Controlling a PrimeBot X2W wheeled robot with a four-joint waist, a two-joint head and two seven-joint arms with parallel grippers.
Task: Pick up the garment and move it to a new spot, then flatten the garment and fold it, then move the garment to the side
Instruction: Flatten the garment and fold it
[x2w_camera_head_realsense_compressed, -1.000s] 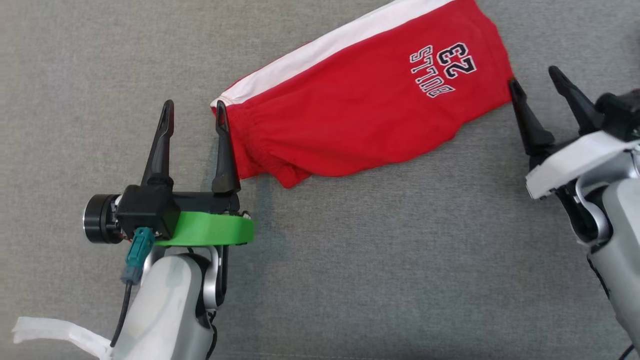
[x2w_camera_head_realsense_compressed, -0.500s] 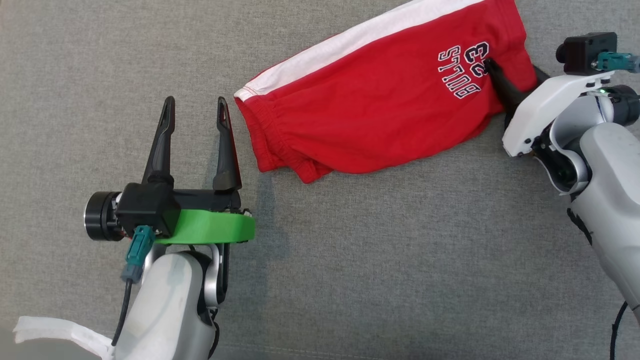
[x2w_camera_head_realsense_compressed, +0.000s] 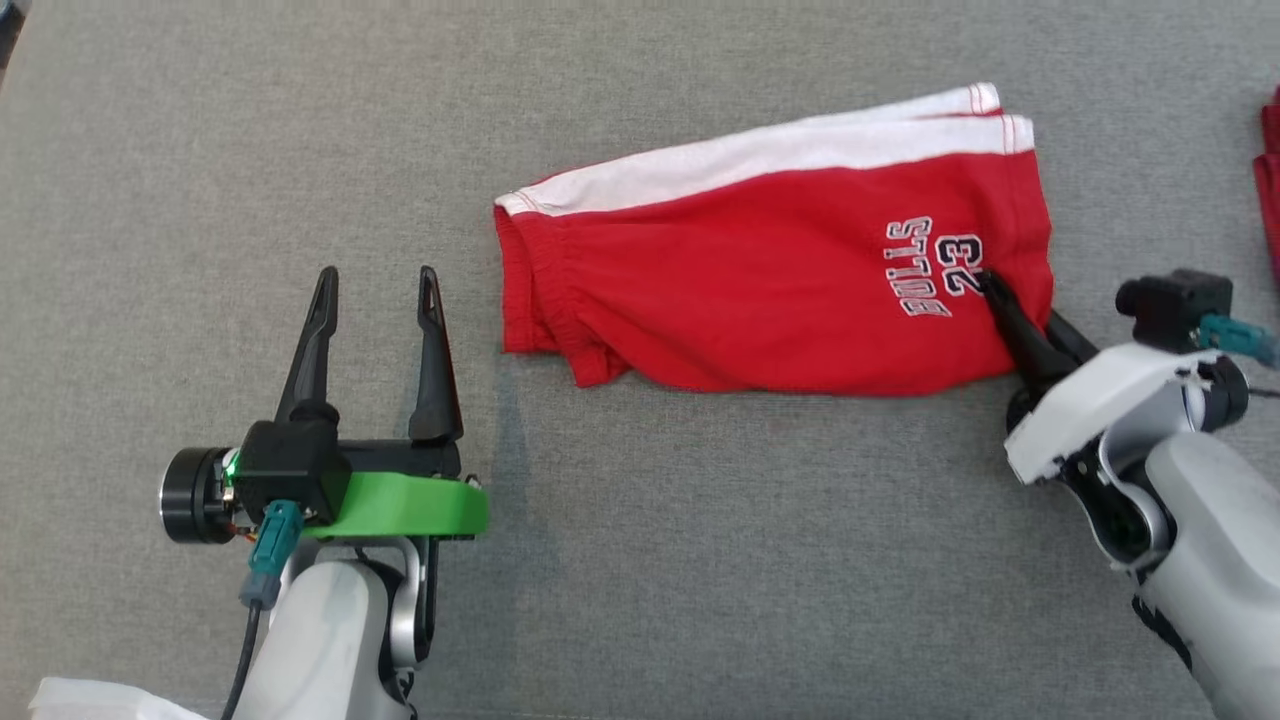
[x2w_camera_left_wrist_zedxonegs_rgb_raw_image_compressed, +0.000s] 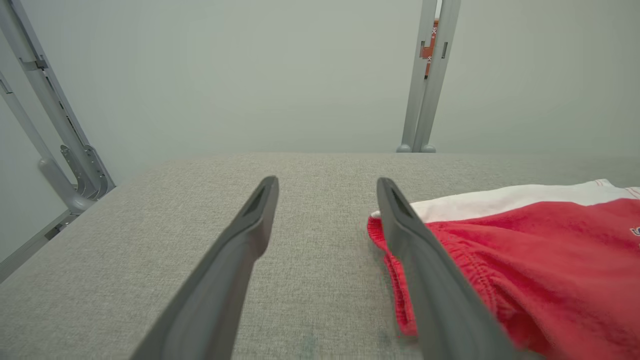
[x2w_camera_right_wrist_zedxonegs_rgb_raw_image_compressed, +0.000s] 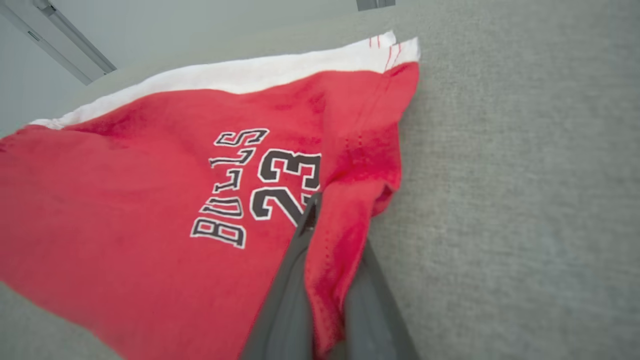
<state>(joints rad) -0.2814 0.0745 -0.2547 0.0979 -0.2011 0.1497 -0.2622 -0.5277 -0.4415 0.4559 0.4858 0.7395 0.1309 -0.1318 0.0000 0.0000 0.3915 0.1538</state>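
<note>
Near, lower left: left gripper (x2w_camera_head_realsense_compressed: 378, 272), fingers wide apart, empty, now clear of the waistband it hovered over a second ago.
Near, lower right: right gripper (x2w_camera_head_realsense_compressed: 1003, 303), open beside the hem a second ago, now pinched shut on the leg hem of the garment (x2w_camera_head_realsense_compressed: 760, 270), with red cloth bunched between the fingers (x2w_camera_right_wrist_zedxonegs_rgb_raw_image_compressed: 287, 300).
Middle: garment, red with a white side stripe, flat on the grey fabric surface (x2w_camera_head_realsense_compressed: 700, 560). Long axis nearly left to right, no longer slanted. Waistband toward the left gripper, hem toward the right.
Far right edge: second red item (x2w_camera_head_realsense_compressed: 1270, 180).
</note>
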